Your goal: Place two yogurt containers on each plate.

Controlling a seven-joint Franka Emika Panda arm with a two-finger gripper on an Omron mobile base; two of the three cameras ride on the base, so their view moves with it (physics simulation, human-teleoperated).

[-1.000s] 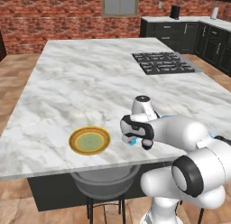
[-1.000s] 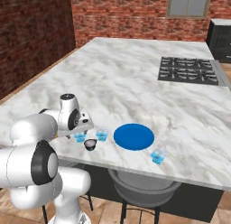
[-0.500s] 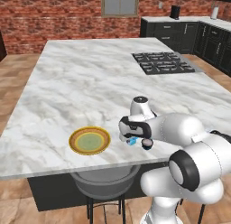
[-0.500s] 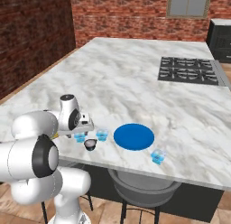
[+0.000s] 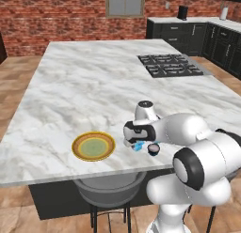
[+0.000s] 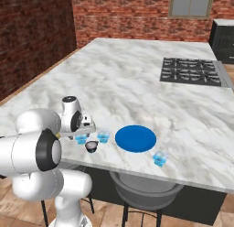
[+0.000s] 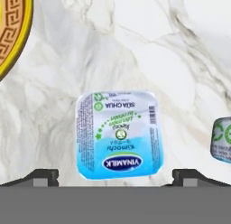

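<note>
The gripper (image 7: pixel 116 175) is hanging right over one blue yogurt cup (image 7: pixel 118 133), and its two fingers are standing wide apart, one on each side of the cup. They are not squeezing it yet. Compared with a second ago, almost nothing is changing. The hand is staying in the same spot above the cup, and the fingers are staying just as wide. The hand may be sinking a tiny bit, but the far-off views are too small to be sure.

That cup is sitting on the marble counter (image 5: pixel 94 86) near the front edge, between the two plates. The yellow plate (image 5: pixel 93 146) is lying close by on one side and is holding nothing. The blue plate (image 6: pixel 135 138) is lying on the other side and is holding nothing too.

The dark cup (image 6: pixel 92 146) and another blue cup (image 6: pixel 103 137) are sitting just beside the one under the hand. The last blue cup (image 6: pixel 159 158) is waiting past the blue plate, near the counter edge.

So no cup is sitting on a plate yet, and the job is only starting. The hand is probably getting ready to close on this first cup and lift it.
</note>
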